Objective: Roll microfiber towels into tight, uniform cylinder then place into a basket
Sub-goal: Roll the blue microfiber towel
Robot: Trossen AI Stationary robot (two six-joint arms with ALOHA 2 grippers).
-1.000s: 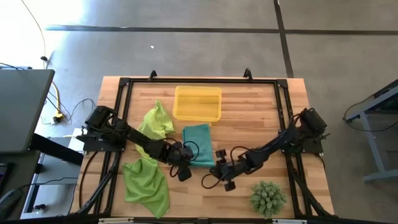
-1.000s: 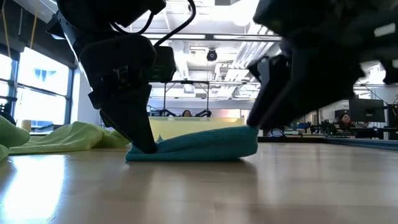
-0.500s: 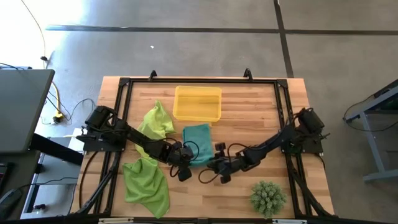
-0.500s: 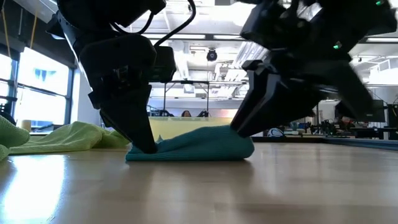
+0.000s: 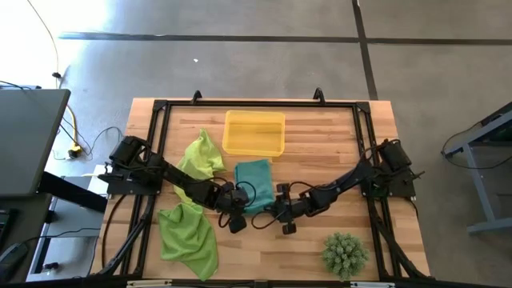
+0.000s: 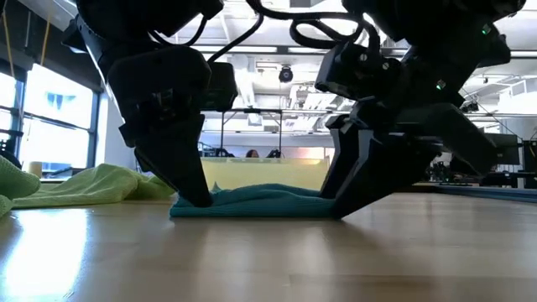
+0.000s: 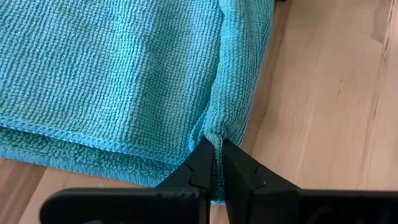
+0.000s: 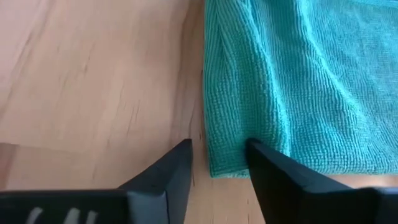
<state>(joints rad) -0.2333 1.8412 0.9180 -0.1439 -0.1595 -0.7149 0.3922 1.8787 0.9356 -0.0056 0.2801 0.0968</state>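
Two pincers at teal towel [image 5: 255,183], left pincer [image 7: 215,163] clenched on its corner, right pincer [image 8: 219,163] released astride the opposite corner.

Folded teal microfiber towel [image 5: 255,184] mid-surface, below translucent yellow plastic tray [image 5: 254,133]; left end effector [image 5: 233,210], right end effector [image 5: 277,210] at its near corners.

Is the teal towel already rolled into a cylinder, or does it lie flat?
Flat, not rolled. The teal towel lies low on the table, folded in layers at one edge, between the left gripper and right gripper.
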